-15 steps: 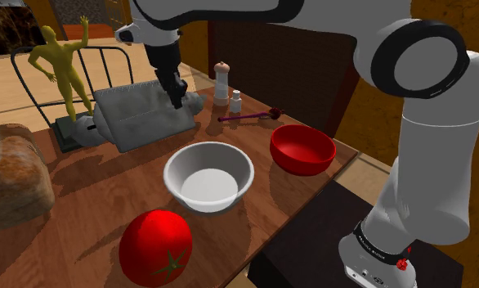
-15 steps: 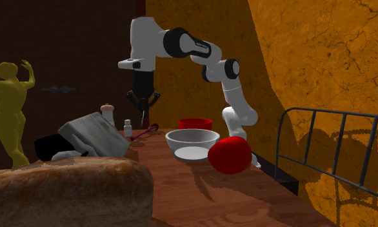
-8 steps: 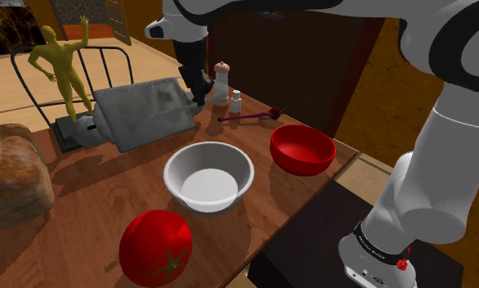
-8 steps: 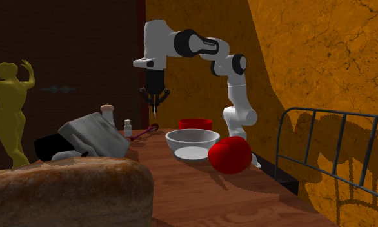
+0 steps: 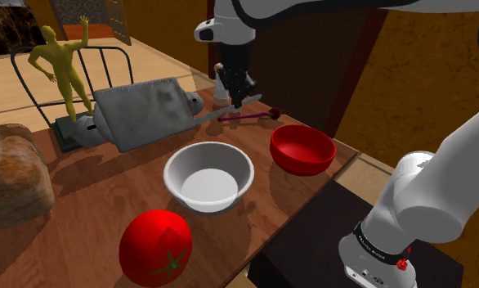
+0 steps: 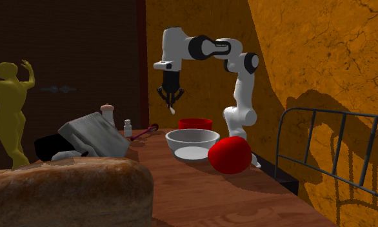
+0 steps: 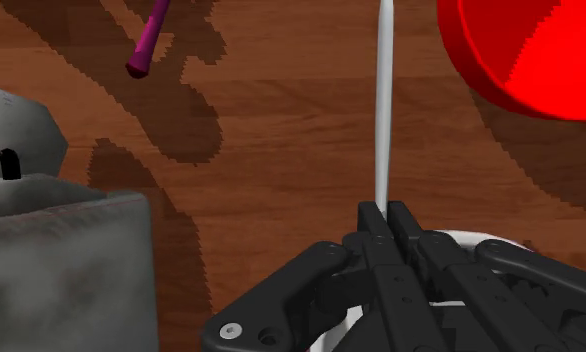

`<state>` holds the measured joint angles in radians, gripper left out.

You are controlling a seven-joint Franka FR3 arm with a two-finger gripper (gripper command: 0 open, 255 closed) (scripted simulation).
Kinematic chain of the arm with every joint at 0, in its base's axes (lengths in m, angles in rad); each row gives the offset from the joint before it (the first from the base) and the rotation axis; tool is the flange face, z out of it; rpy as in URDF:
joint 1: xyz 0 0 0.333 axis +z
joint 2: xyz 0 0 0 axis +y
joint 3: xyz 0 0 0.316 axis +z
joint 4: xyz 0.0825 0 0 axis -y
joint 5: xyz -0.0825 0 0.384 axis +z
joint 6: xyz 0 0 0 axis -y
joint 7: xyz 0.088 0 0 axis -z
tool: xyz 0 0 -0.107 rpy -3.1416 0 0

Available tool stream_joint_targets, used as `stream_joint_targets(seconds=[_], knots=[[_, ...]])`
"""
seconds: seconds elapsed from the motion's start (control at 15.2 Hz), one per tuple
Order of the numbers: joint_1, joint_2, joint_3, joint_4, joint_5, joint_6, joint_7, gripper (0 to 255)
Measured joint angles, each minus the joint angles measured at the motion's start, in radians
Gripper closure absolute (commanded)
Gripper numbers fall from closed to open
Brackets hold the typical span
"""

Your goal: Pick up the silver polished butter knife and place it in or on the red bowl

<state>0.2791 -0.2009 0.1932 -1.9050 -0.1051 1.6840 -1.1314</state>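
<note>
My gripper (image 5: 239,100) hangs above the wooden table, shut on the silver butter knife (image 5: 217,112). The knife lies roughly level, sticking out sideways from the fingertips. In the wrist view the thin blade (image 7: 383,110) runs straight out from the closed gripper (image 7: 386,215) over bare wood, and the red bowl (image 7: 531,50) lies just beside the blade's far end. The red bowl (image 5: 302,149) sits near the table's edge at the shoulder view's right, below and to the right of the gripper. From the second exterior view the gripper (image 6: 171,103) and knife (image 6: 173,108) float above and left of the red bowl (image 6: 195,122).
A white bowl (image 5: 208,174) stands mid-table with a big red tomato (image 5: 154,245) in front of it. A grey box (image 5: 140,110), a purple utensil (image 5: 250,116), a pepper mill (image 6: 106,113), a yellow figurine (image 5: 62,69) and a bread loaf (image 5: 13,176) crowd the back and left.
The arm has carried the knife from over the grey box toward the shoulder view's right, closer to the red bowl. The fingers stayed shut on the knife.
</note>
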Motion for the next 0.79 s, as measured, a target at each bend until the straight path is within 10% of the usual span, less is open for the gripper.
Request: stream_joint_targets(seconds=[0.79], knots=[[-0.027, -0.452, -0.125, -0.383, 0.002, -0.048, -0.168, 255]])
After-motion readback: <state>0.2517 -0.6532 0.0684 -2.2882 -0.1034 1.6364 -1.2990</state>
